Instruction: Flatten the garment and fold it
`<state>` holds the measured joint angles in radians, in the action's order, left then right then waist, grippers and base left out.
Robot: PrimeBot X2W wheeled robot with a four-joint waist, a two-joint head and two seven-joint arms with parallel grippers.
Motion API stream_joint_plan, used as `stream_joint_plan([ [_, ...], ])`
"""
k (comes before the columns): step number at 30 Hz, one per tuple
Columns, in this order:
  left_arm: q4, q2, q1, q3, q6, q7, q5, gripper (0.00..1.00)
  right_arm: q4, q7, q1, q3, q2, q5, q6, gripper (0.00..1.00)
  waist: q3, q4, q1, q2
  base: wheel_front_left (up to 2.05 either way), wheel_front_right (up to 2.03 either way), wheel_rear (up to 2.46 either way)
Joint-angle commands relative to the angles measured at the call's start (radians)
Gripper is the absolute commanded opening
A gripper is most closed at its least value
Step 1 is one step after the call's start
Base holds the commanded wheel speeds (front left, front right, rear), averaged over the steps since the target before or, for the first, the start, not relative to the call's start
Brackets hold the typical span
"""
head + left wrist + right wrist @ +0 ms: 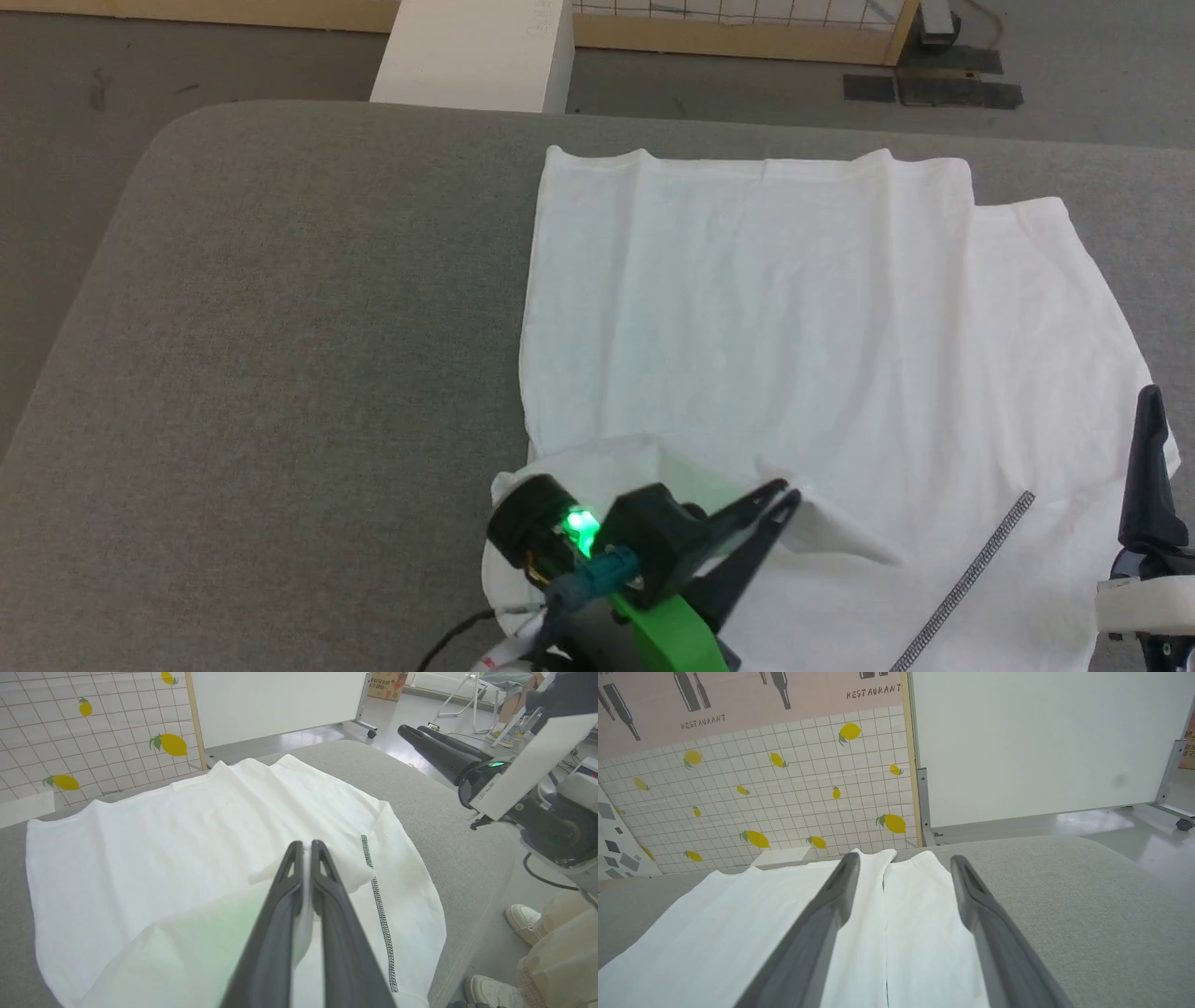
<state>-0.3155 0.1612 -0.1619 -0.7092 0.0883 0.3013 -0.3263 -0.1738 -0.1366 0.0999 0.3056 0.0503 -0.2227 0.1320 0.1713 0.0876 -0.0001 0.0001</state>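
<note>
Left gripper: two long dark fingers pressed narrowly together, pinching a raised fold of the garment, with white cloth caught in the slit between them. Beyond the fingertips the garment spreads flat, thin and softly creased. Its far hem is straight and lies short of the table's far edge. A line of dark grey stitching runs just right of this gripper inward of the cloth's edge near the table's rim. To the gripper's left lies broad bare table, a grey felt-like pad with a rounded corner. A rigid white box stands past the far edge. Right gripper: fingers spread wide, holding nothing, well above the garment. A straight cloth edge runs forward between the fingers. Bare grey table lies open to the right of them. Pale shoes of a person stand on the floor beside the table.
</note>
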Motion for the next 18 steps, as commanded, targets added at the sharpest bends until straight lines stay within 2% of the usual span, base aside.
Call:
stream_joint_plan([
  [1, 0.006, -0.008, -0.015, -0.019, 0.008, -0.012, 0.015, 0.0, 0.001, -0.003, 0.0, -0.001, 0.0, -0.008, -0.001, 1.0, 0.01, -0.005, 0.0001, -0.0001, 0.0, 0.0, 0.0],
  [11, 0.074, -0.013, -0.019, -0.16, 0.032, -0.044, -0.003, 0.0, 0.015, -0.011, -0.011, 0.007, 0.0, -0.011, -0.001, 1.0, 0.039, -0.02, 0.0001, -0.0001, 0.0, 0.0, 0.0],
  [14, 0.116, 0.006, -0.029, -0.192, 0.035, -0.019, -0.004, 0.0, 0.017, -0.012, -0.015, 0.007, 0.0, -0.011, -0.001, 1.0, 0.045, -0.023, 0.0001, -0.0001, 0.0, 0.0, 0.0],
  [15, 0.171, 0.026, -0.038, -0.219, 0.038, 0.013, -0.016, 0.0, 0.018, -0.012, -0.021, 0.006, 0.0, -0.009, -0.001, 1.0, 0.053, -0.027, 0.0001, -0.0001, 0.0, 0.0, 0.0],
  [18, 0.21, 0.034, -0.051, -0.239, 0.039, 0.044, -0.035, 0.0, 0.016, -0.011, -0.027, 0.007, 0.0, -0.007, -0.001, 1.0, 0.063, -0.031, 0.0001, -0.0001, 0.0, 0.0, 0.0],
])
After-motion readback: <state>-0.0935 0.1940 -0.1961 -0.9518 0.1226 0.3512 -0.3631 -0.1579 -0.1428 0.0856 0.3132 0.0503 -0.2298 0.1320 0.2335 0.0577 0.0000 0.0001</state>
